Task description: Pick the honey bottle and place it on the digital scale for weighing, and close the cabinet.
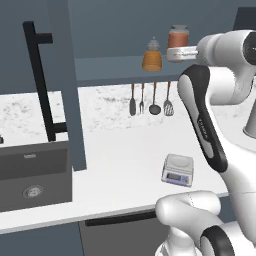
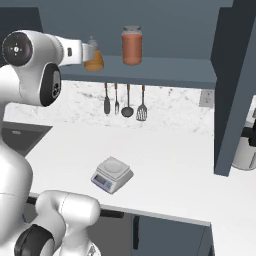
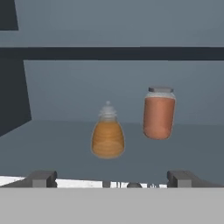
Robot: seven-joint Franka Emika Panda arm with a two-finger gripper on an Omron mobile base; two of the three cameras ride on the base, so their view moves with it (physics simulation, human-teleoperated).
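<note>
- Fingertips (image 3: 43, 178) rise at the bottom left and bottom right of the hand view, set wide apart with nothing between them; the gripper (image 3: 111, 179) is released and holds nothing
- Just beyond and above the tips, centre of the hand view, stands the honey bottle (image 3: 107, 139), upright on the inner shelf (image 3: 52, 140); it lines up with the gap between the tips but lies past them, untouched
- Beside it, right of centre in the hand view and slightly farther back, stands the reddish jar (image 3: 159, 113) with its grey lid; the two are apart, not touching
- Low in the left base view, the digital scale (image 1: 178, 170) sits on the white counter (image 1: 125, 165), right of centre, its top plate bare; in the right base view the digital scale (image 2: 112, 175) lies left of centre
- At the lower left of the left base view the dark sink (image 1: 32, 177) is set into the counter
- Farther back, four utensils (image 1: 150, 100) hang in a row against the marbled wall, under the shelf
- At the top of the left base view the gripper's white hand (image 1: 181, 52) reaches in from the right, level with the honey bottle (image 1: 152, 56) and near its right side; in the right base view the honey bottle (image 2: 93, 59) sits at upper left, partly behind the hand
- The cabinet (image 1: 70, 85) stands open; its door with the black bar handle (image 1: 42, 82) juts out at the left of that view
</note>
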